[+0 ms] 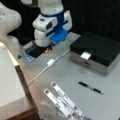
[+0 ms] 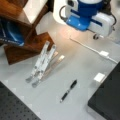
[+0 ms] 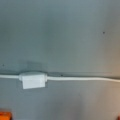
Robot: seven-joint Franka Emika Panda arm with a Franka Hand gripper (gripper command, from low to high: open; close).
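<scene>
- Here, the cable (image 3: 75, 78) with its white block (image 3: 32, 80) is lying near the desk's (image 1: 75, 75) back edge, long axis crossing the wrist view sideways.
- The gripper (image 1: 46, 50) is hovering just behind it; its jaws are open.
- A pen (image 1: 90, 87) is lying well apart.

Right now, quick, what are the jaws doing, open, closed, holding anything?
Gripper: open. It hovers high at the table's far end near the white cable with its inline block; nothing shows in its grip.
</scene>
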